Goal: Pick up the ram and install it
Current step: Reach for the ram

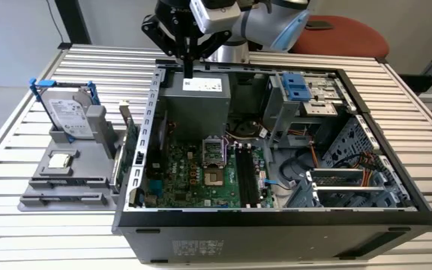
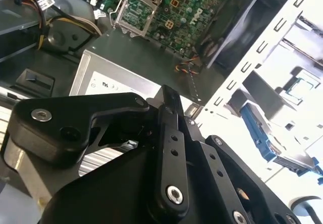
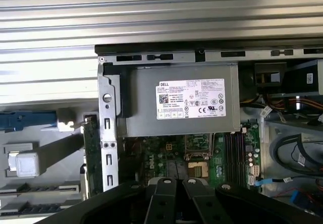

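Fingers [image 1: 189,71]: pressed together, gripping nothing I can see (tips pointing down).
Beneath: power supply [image 1: 195,107], inside the open case [image 1: 276,216].
Ram: cannot tell where it sits; the motherboard's dark slots [image 1: 246,174] lie well apart from the fingers.

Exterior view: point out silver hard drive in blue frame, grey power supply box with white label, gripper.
Silver hard drive in blue frame [image 1: 70,116], exterior view, labelled face.
Grey power supply box with white label [image 1: 193,115], exterior view, bare side below label.
Gripper [image 1: 188,72], exterior view, between fingertips.
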